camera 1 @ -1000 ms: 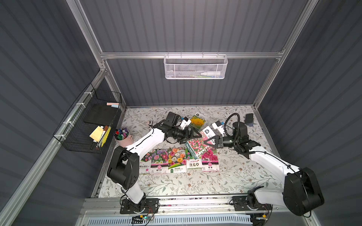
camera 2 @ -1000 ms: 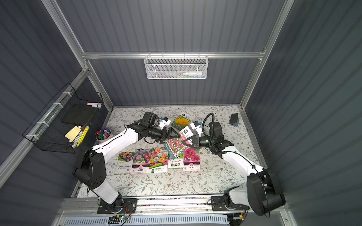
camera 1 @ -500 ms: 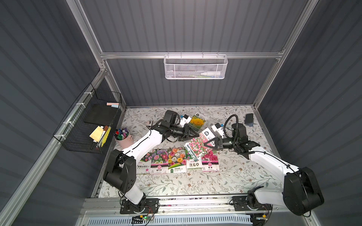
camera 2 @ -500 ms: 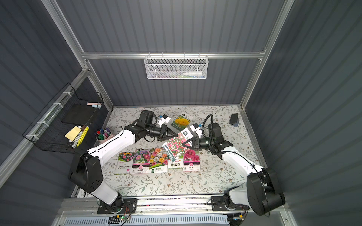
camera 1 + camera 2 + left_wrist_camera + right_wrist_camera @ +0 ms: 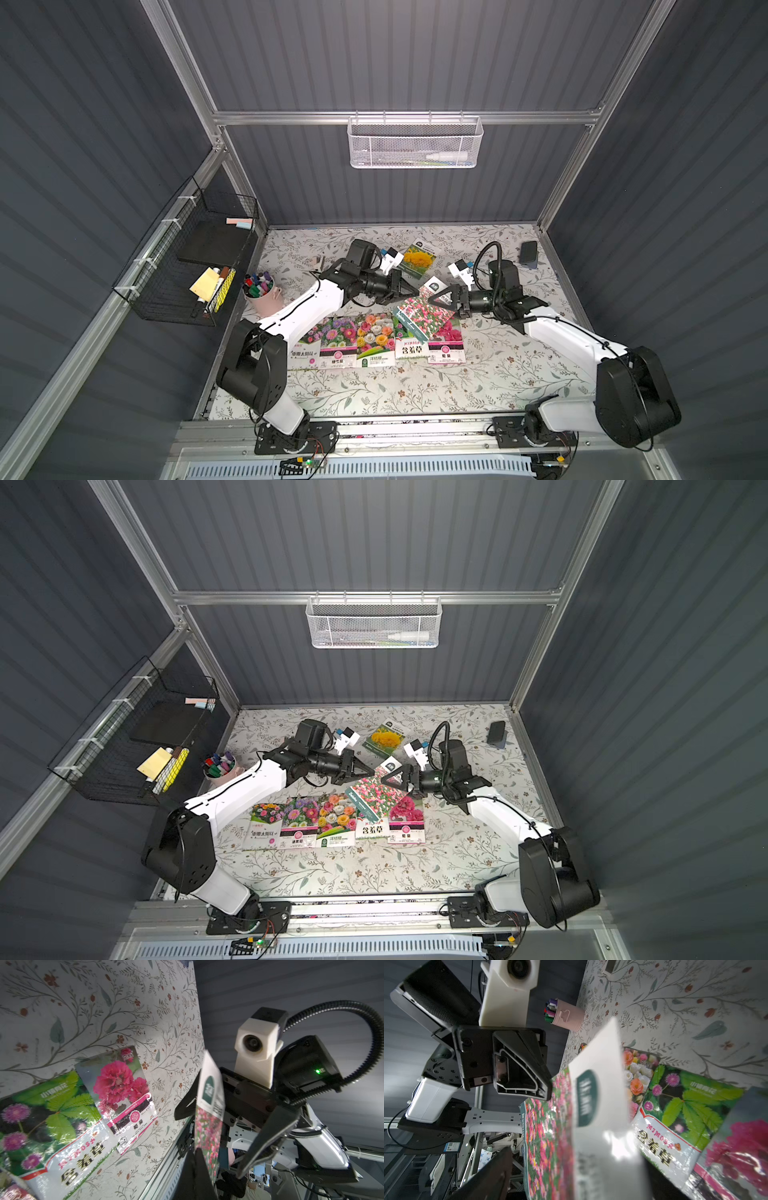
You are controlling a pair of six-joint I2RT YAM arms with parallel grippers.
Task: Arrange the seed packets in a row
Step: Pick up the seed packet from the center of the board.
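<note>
At L gripper (image 5: pixel 416 294) tip | pink packet (image 5: pixel 420 319) pinched | R gripper (image 5: pixel 434 301) spread

Dark ribbed walls (image 5: pixel 415 62) enclose a floral worktop (image 5: pixel 374 390); white mesh basket (image 5: pixel 415 141) hangs at twelve o'clock, black wire basket (image 5: pixel 174 291) at nine.

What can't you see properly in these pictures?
A top view: left arm covers a corner of end packet.
Both top views: held packet hides mimosa packet's picture.
Right wrist view: held packet's print blurred, hollyhock packet cut by the edge.
Both top views: basket's contents too small.
</note>
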